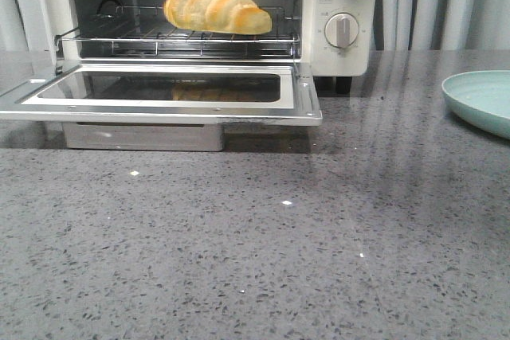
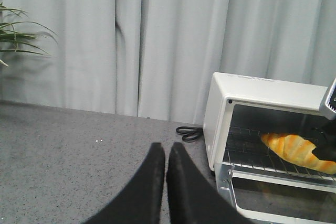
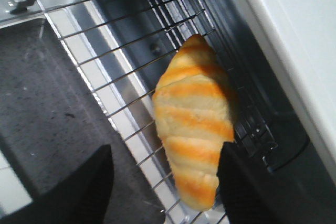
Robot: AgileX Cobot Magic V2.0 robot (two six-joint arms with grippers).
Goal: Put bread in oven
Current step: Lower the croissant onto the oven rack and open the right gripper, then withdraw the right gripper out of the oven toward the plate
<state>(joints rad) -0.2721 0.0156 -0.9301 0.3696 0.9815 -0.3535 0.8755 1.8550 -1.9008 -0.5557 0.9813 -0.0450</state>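
Observation:
The bread (image 1: pixel 217 7), a golden roll with orange-brown ridges, lies on the wire rack (image 1: pixel 127 35) inside the cream-white oven (image 1: pixel 351 5), whose glass door (image 1: pixel 159 105) hangs open and flat. In the right wrist view my right gripper (image 3: pixel 165 177) is open above the rack's front edge, and one finger (image 3: pixel 241 182) stands right against the side of the bread (image 3: pixel 194 124), not clamping it. My left gripper (image 2: pixel 166 150) is shut on nothing over the counter, left of the oven (image 2: pixel 257 93), and the bread (image 2: pixel 296 150) shows inside. Neither gripper is clearly visible in the front view.
A pale green plate (image 1: pixel 482 97) sits at the counter's right edge. The oven's black cable (image 2: pixel 189 132) lies coiled behind its left side. A potted plant (image 2: pixel 16 35) stands far left and grey curtains hang behind. The open door juts out over the counter.

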